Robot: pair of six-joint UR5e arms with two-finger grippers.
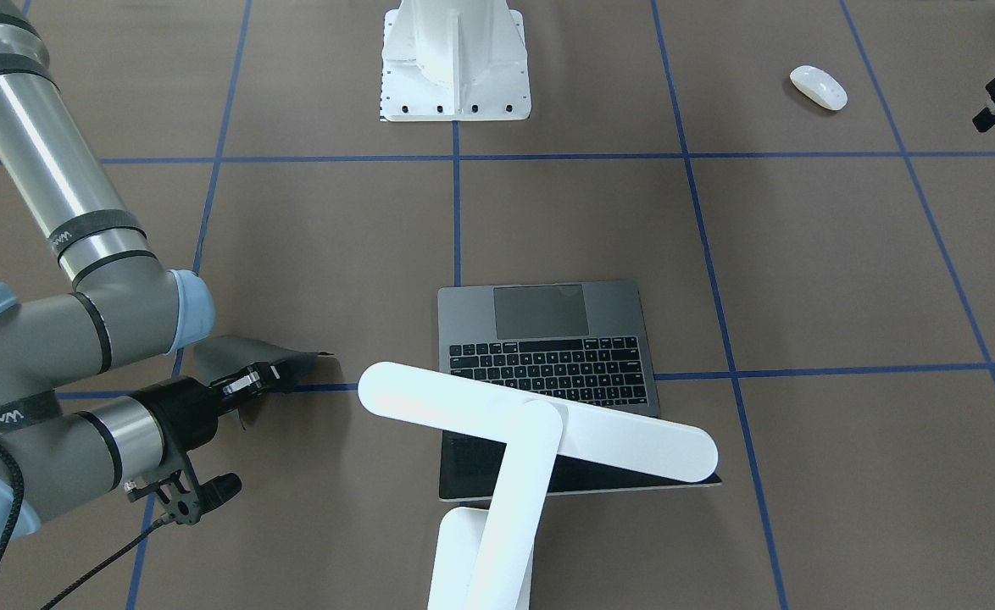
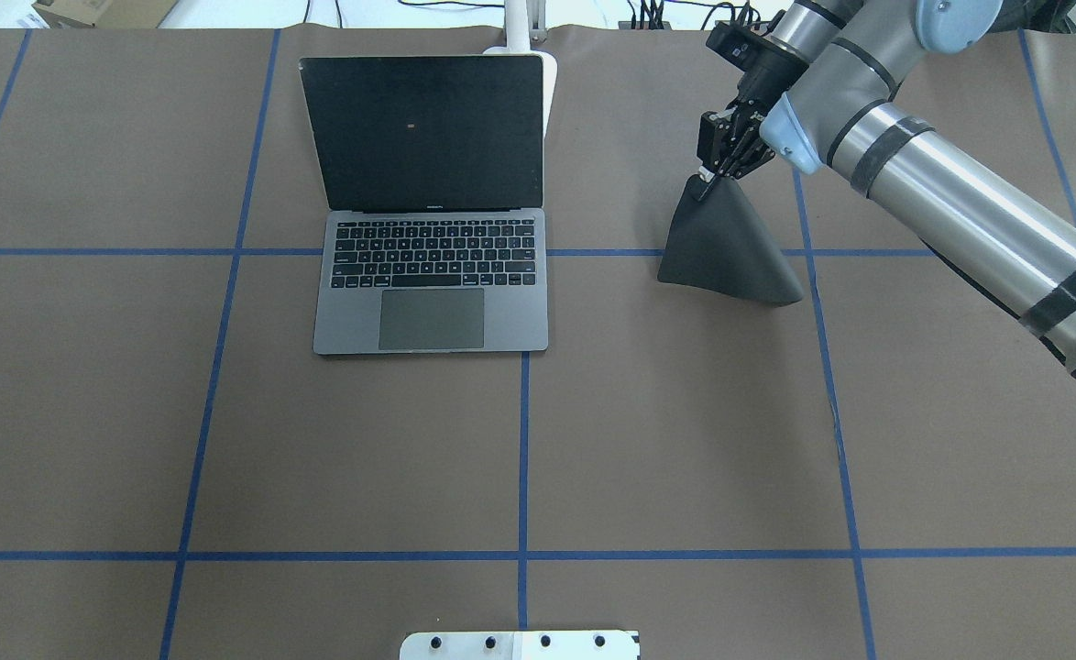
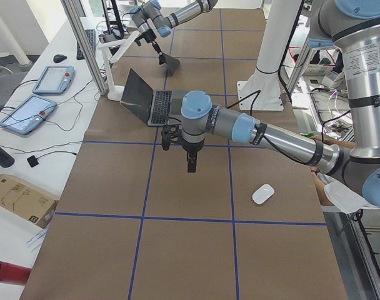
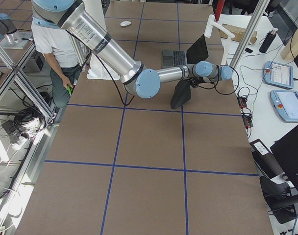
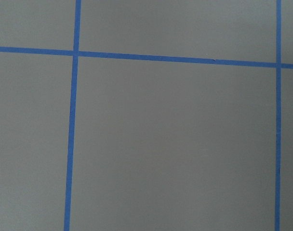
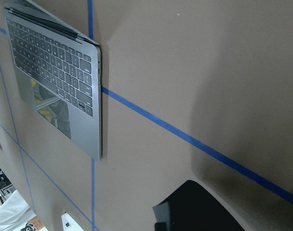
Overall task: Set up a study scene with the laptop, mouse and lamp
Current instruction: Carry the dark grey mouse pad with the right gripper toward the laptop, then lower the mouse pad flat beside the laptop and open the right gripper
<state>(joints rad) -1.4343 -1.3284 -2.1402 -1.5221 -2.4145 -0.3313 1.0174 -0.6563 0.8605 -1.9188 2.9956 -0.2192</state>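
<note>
Surveying the worktop (image 2: pixel 685 440) first: brown surface, gridded with blue tape, carrying every item below.

Locating the laptop (image 2: pixel 433 275) on the far half of the worktop, mostly on the robot's left of the centre tape line. Standing open with the lid upright, dark screen facing the robot, trackpad nearest the robot.

Locating the lamp (image 1: pixel 633 445) at the far edge, just behind the laptop's lid. Crossing the hinge and screen with its long bar head in the front-facing view, the slanted arm running down toward the base.

Noting the white ribbed pedestal (image 1: pixel 455 68) at the middle of the robot's edge, well apart from the laptop.

Noting the black mat (image 2: pixel 726 252) on the robot's right of the laptop, apart from it. Hanging in a tent shape, top corner raised, lower edge resting on the worktop.

Locating the mouse (image 1: pixel 818 87) lying flat on the robot's left side, toward the robot's edge, well apart from laptop and lamp.

Reading the right gripper (image 2: pixel 710 179) as clamped onto the raised corner of the mat.

Reading the left gripper (image 3: pixel 190 166) as hanging over bare worktop, near the mouse without touching it. Reading its fingers as apart.
</note>
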